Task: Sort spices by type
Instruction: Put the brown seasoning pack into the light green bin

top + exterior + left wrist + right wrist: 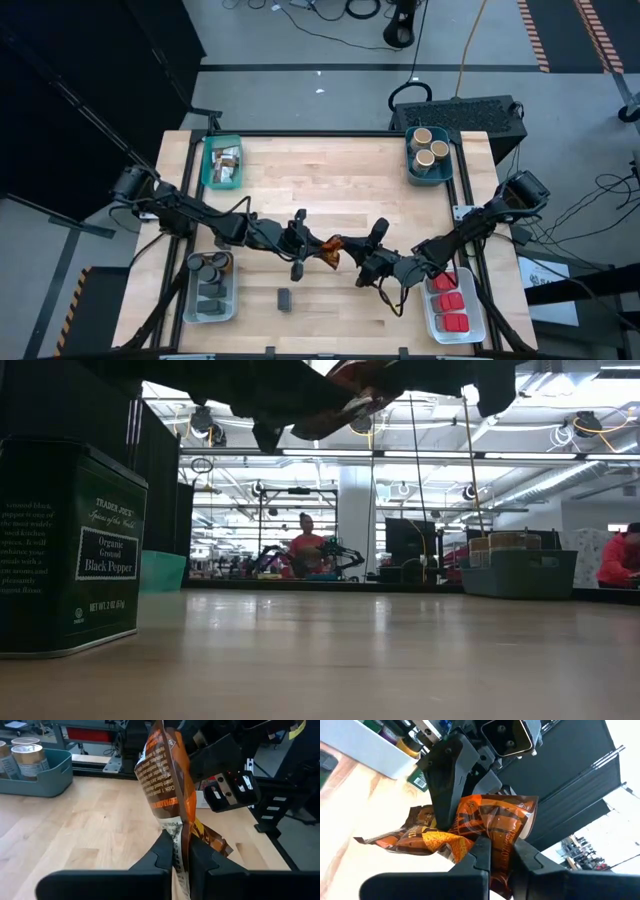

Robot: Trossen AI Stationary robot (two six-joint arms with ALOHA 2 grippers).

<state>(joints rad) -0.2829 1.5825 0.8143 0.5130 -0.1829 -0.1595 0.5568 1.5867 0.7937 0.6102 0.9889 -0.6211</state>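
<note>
Orange-brown packet [331, 250] hanging mid-table between both grippers, above the wood.
Left gripper [181, 851] is pinching one packet edge between its pressed fingers; right gripper [501, 851] is clamping the opposite end. Black tin [284, 298] is sitting near, untouched.

Readable text is found only on the dark green tin [68, 550] at 9 o'clock in the low view: "TRADER JOE'S" and, on a framed label, "Organic Ground Black Pepper". Print is seen on the brown-orange packet [162, 775] in the wrist views, but it cannot be read.
</note>
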